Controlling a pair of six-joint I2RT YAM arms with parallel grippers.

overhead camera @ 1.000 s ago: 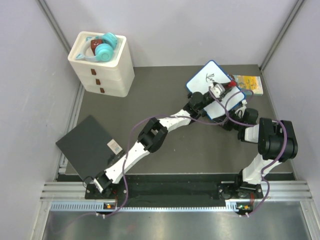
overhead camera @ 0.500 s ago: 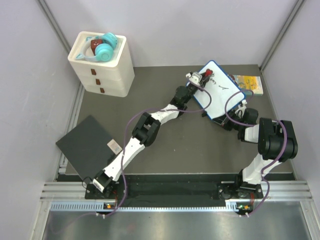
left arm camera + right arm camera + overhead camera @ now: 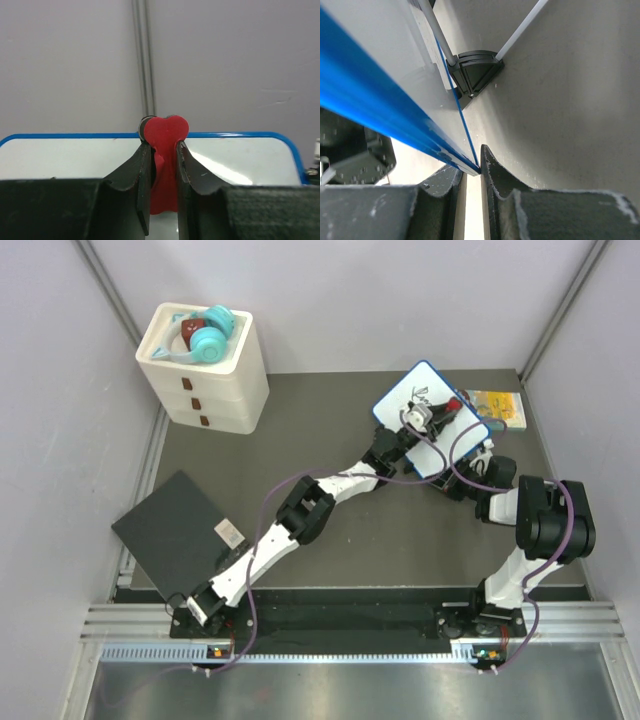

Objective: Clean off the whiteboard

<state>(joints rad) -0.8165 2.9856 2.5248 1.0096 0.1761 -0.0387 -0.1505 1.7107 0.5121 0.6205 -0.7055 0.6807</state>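
The whiteboard (image 3: 447, 436) stands tilted at the back right of the table, with black handwriting (image 3: 424, 393) on its upper part. My left gripper (image 3: 419, 419) is over the board's middle, shut on a red heart-shaped eraser (image 3: 165, 145) that rests against the white surface (image 3: 60, 157) below the blue rim (image 3: 240, 134). My right gripper (image 3: 458, 480) is shut on the board's lower edge. In the right wrist view the blue rim (image 3: 380, 117) runs down between its fingers (image 3: 500, 180), and a black foot (image 3: 475, 70) of the board shows behind.
A white drawer unit (image 3: 205, 380) with teal headphones (image 3: 210, 335) on top stands at the back left. A flat black square panel (image 3: 172, 530) lies at the left edge. A small colourful book (image 3: 497, 406) lies just right of the board. Grey walls enclose the table.
My left gripper swept with the eraser from the board's middle up to its upper left edge, then came back down to the middle. The right gripper and the board stayed put.
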